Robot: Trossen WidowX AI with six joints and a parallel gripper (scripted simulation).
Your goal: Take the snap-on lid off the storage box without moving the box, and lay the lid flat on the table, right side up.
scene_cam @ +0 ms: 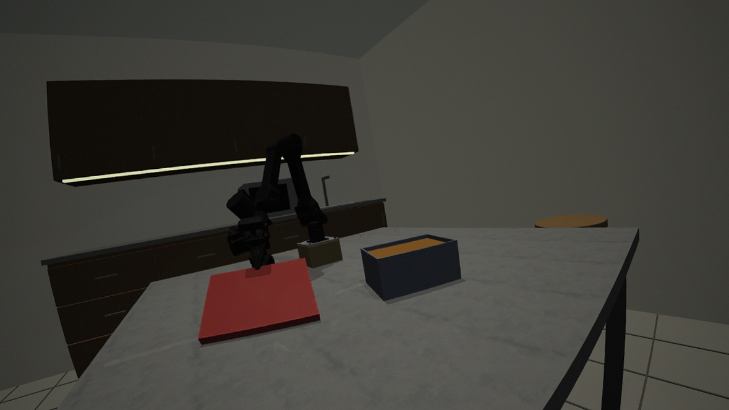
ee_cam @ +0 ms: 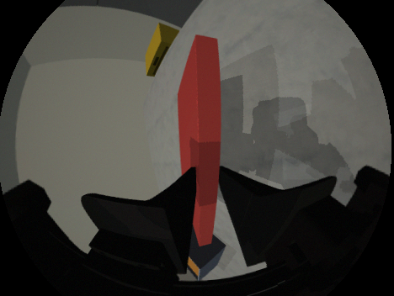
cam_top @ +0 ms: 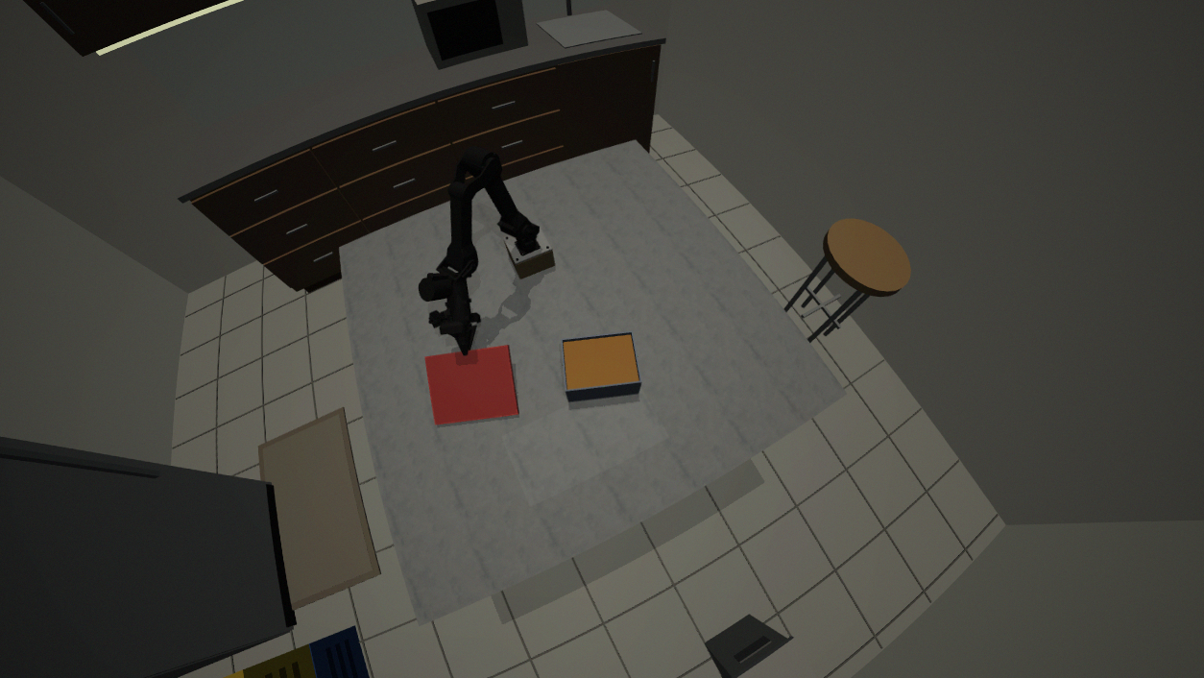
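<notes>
The red lid (cam_top: 471, 390) (scene_cam: 259, 299) (ee_cam: 199, 97) is held tilted over the table, to the left of the box, right side up. My gripper (cam_top: 465, 350) (scene_cam: 259, 265) (ee_cam: 206, 171) is shut on the lid's far edge, the fingers pointing forward and down. The dark blue storage box (cam_top: 602, 390) (scene_cam: 413, 269) stands open on the table, its orange inside showing. In the wrist view the lid shows edge-on between my two black fingers, and a corner of the box (ee_cam: 206, 260) shows below it.
The arm's base block (cam_top: 530, 256) (scene_cam: 320, 252) stands at the back of the grey table (cam_top: 632, 253) (scene_cam: 469, 319). A round stool (cam_top: 866, 256) stands to the right of the table. Dark drawers (cam_top: 378, 168) line the wall behind. A yellow crate (ee_cam: 159, 46) stands on the floor.
</notes>
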